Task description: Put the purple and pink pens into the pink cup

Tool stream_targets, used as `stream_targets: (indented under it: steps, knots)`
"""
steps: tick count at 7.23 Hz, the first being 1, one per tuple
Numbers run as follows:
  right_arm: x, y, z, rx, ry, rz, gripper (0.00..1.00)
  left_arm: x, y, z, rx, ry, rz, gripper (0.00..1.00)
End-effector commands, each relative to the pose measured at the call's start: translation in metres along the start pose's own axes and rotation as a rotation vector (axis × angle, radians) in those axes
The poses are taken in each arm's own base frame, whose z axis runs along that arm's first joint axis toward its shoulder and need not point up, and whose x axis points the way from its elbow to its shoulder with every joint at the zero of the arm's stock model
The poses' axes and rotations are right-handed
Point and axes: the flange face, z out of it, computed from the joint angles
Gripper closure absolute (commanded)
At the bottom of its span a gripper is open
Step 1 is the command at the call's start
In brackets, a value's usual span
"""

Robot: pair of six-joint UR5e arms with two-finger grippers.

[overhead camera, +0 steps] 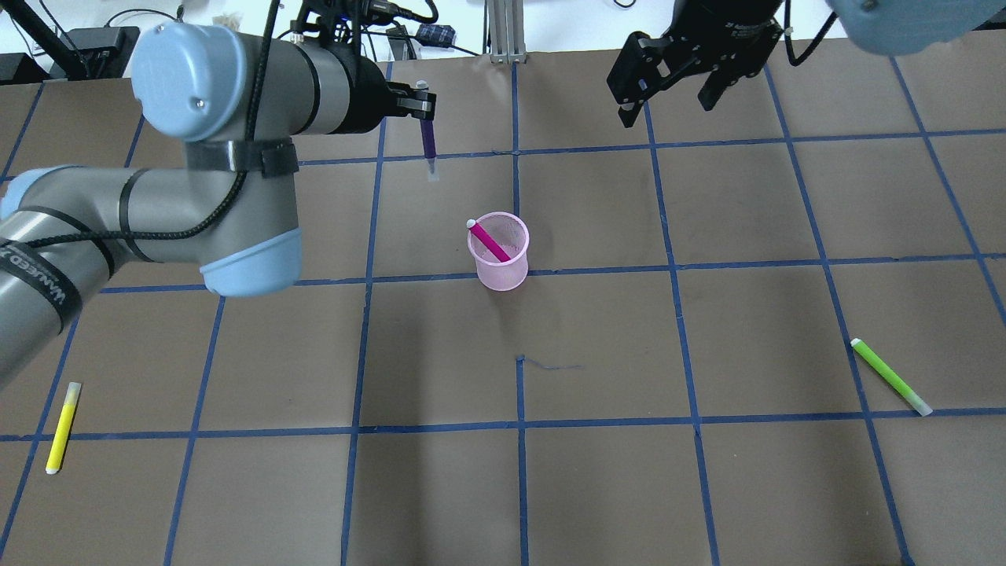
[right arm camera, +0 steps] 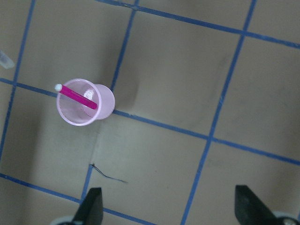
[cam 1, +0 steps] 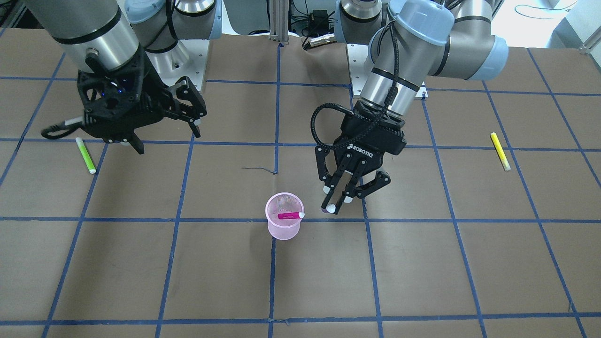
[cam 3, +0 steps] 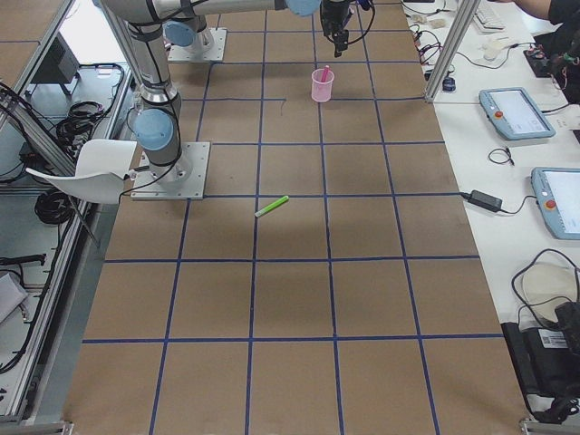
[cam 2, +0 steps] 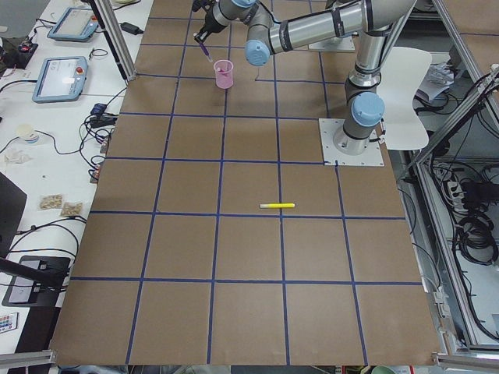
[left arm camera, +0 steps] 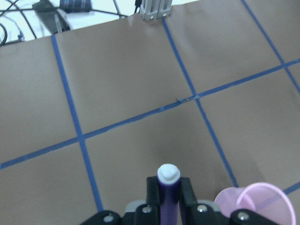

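I recorded a table (cam 2: 234, 312) covered in brown paper, ruled with blue tape lines (overhead camera: 521, 472). A white bench (cam 2: 31, 175) alongside carried two teach pendants (cam 2: 59, 78) and loose cables (cam 2: 100, 136).

I count four pens: purple pen (overhead camera: 428, 141) in the left gripper (cam 1: 335, 199), pink pen (overhead camera: 491, 242), yellow pen (overhead camera: 61, 428), green pen (overhead camera: 892, 377). One pink cup (overhead camera: 503, 271) beside that gripper.

Worktop (cam 1: 141, 263): matt brown paper, blue tape lines. Pink cup (cam 1: 283, 231): translucent plastic, seemingly fine mesh. Purple pen (left arm camera: 168, 199): smooth glossy plastic, white cap. My left pincer (cam 1: 335, 199): matt black plastic; my left arm (cam 1: 387, 89): brushed metal, pale blue caps.
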Motion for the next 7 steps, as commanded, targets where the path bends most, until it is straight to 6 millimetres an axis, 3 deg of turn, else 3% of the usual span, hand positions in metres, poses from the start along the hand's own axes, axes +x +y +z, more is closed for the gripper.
stream_targets:
  steps: [1,3,4,5,6,7]
  knots:
    - [0.016,0.034,-0.022,-0.064,0.133,0.123,0.0,0.035,0.028,0.012,0.103,0.041,-0.061,1.0]
    - [0.01,0.028,-0.021,-0.027,0.121,0.321,0.0,0.048,0.047,0.032,0.049,0.062,-0.087,1.0]
    - [0.01,0.026,-0.019,-0.013,0.125,0.32,0.0,0.049,0.054,0.039,0.03,0.064,-0.088,1.0]
    - [0.01,0.029,-0.004,-0.027,0.123,0.325,0.0,0.047,0.062,0.049,0.004,0.065,-0.092,1.0]
    - [0.007,0.039,0.017,-0.023,0.121,0.315,0.0,0.048,0.071,0.058,-0.022,0.068,-0.094,1.0]
    - [0.002,0.064,0.014,0.021,0.117,0.305,0.0,0.052,0.08,0.067,-0.05,0.042,-0.088,1.0]
